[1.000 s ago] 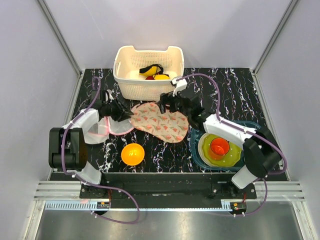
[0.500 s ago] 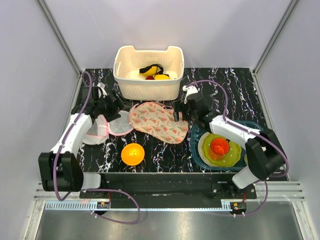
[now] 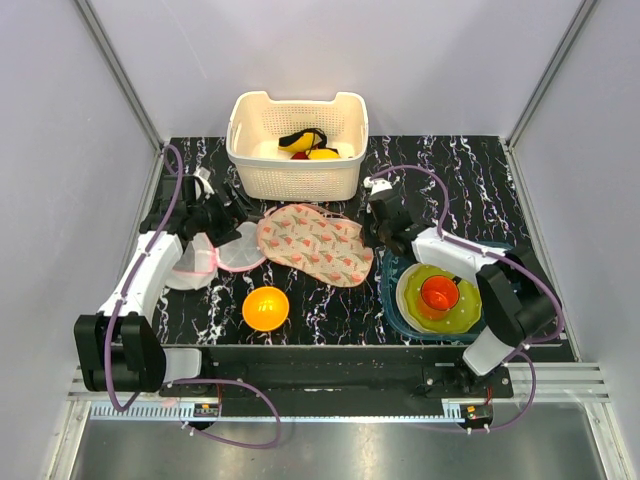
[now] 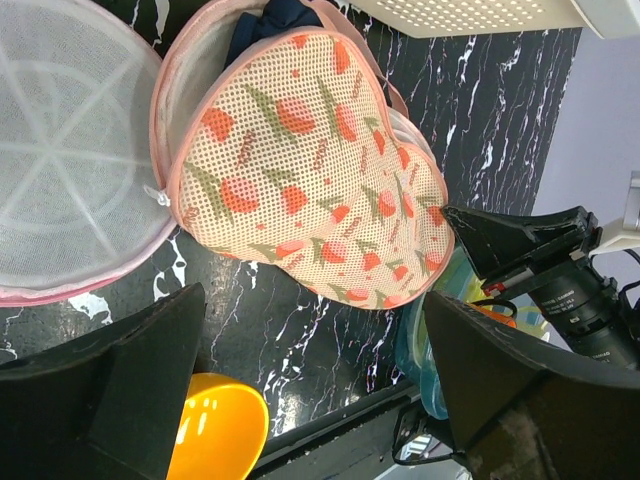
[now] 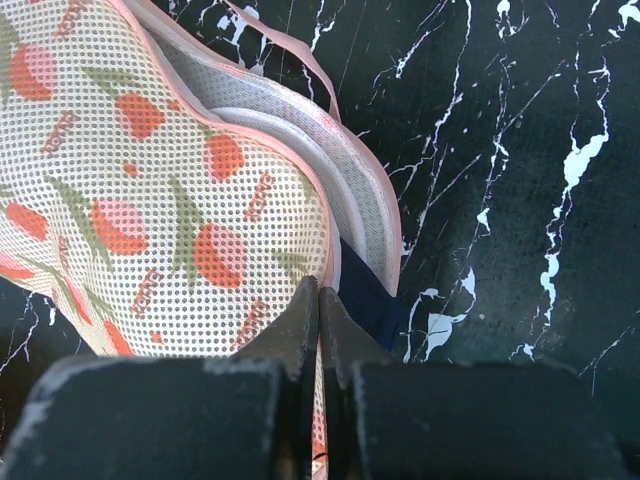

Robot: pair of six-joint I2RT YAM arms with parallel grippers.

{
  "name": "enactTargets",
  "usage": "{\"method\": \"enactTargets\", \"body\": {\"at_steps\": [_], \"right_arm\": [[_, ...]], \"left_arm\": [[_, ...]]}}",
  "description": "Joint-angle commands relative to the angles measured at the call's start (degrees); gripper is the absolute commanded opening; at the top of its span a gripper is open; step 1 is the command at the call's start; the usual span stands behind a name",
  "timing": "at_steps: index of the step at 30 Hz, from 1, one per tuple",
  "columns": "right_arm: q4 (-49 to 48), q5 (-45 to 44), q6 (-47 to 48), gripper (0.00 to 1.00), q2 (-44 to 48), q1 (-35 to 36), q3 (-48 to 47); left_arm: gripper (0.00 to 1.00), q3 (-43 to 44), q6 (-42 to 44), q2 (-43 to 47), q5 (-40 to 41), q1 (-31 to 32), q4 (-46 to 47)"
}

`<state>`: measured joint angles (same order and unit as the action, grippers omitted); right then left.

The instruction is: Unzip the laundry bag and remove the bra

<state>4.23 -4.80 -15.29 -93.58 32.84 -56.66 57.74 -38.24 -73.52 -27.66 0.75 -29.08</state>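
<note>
Your two arms are built alike. The left arm (image 3: 150, 270) and the right arm (image 3: 452, 252) each have smooth white links joined by chunky black joints. A thin purple cable (image 3: 182, 178) loops along each one. Your left gripper (image 4: 315, 295) has broad matte-black fingers (image 4: 120, 380), while the right gripper (image 5: 318, 292) has dark grey, speckled ones.

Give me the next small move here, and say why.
Probably bring the open left gripper to the navy bra peeking from the open end of the laundry bag and pinch it. The right gripper looks shut on the bag's pink edge, which should anchor the bag for the pull.
</note>
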Motion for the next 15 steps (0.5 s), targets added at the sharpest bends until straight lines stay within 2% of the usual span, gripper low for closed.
{"method": "enactTargets", "body": {"at_steps": [1, 5, 8, 12, 15], "right_arm": [[-1.86, 1.89, -0.62, 0.0, 3.22, -0.06, -0.29], [-2.38, 4.62, 2.36, 0.0, 5.86, 1.34, 0.67], [-3.78, 1.12, 8.59, 0.0, 8.93, 5.91, 3.48], [-14.75, 1.27, 18.94, 0.0, 14.55, 11.45, 11.82], [-26.08, 4.62, 20.82, 0.0, 19.56, 13.65, 18.94]], "left_arm": [[0.92, 0.01, 1.59, 2.06, -2.31, -0.05, 0.43], [0.92, 0.27, 1.32, -0.04, -3.72, 2.74, 1.57], [0.92, 0.8, 0.63, -1.62, -4.94, 7.05, 3.24], [0.92, 0.71, -4.02, -5.58, -7.84, 10.75, 8.33], [0.92, 3.16, -6.49, -10.05, -9.6, 12.86, 11.06]]}}
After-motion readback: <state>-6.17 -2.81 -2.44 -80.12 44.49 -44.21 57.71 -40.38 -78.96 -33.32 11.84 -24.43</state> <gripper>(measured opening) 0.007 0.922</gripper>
